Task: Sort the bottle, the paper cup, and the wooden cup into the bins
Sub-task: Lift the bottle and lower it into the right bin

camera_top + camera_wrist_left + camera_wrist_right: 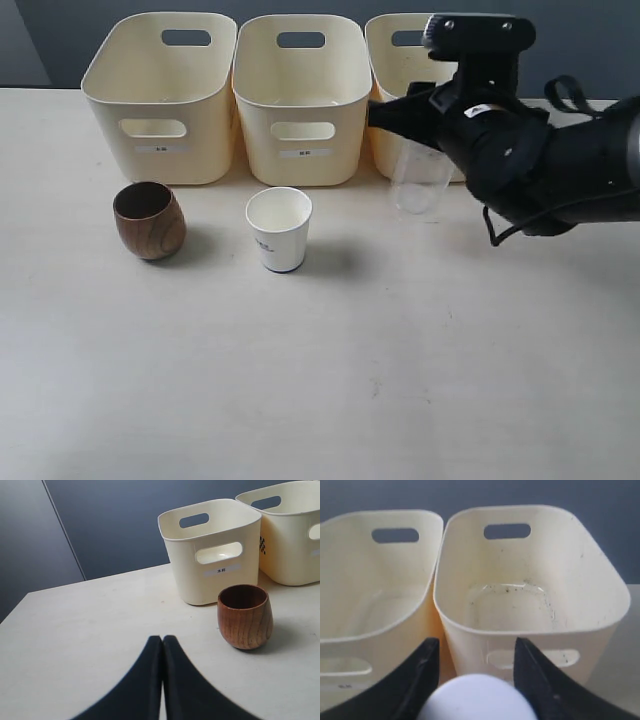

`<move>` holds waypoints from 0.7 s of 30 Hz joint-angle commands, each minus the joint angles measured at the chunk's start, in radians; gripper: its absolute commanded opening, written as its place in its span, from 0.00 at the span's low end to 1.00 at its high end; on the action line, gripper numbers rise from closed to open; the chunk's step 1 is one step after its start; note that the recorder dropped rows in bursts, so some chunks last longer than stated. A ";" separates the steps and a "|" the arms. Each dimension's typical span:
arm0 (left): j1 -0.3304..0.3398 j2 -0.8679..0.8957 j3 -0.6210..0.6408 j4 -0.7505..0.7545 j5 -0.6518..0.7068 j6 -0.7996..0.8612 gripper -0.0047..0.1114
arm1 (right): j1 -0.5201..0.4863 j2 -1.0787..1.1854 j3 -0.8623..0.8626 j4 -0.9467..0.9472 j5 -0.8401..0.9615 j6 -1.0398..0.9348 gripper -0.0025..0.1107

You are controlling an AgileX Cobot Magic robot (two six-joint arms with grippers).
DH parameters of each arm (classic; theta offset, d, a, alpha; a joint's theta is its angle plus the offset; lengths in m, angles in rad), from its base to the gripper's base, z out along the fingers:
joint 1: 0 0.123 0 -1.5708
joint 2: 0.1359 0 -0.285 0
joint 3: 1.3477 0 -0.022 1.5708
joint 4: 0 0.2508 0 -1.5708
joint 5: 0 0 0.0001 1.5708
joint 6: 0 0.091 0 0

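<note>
Pale tabletop point(400, 380): three bins point(302, 95), one wooden cup point(148, 220), one paper cup point(279, 229), one bottle point(420, 180) in right pincer point(476, 652).

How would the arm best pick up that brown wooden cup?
Probably from above, closing across the open mouth and gripping one rim wall of the wooden cup. It stands upright, and its barrel sides bulge and curve under, so a side grip could slip. The left end effector is shut and would need to open first.

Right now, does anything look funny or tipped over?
Nothing is spilled or tipped. Both cups, wooden and paper, stand upright. Only the bottle is off the table, held by the right gripper before the rightmost bin.
</note>
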 commanded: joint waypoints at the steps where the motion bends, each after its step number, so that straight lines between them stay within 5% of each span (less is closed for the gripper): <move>1: -0.003 -0.005 0.001 0.000 -0.006 -0.002 0.04 | -0.006 -0.096 -0.002 0.001 0.007 -0.014 0.02; 21: -0.003 -0.005 0.001 0.000 -0.006 -0.002 0.04 | -0.018 -0.133 -0.071 -0.102 -0.216 -0.020 0.02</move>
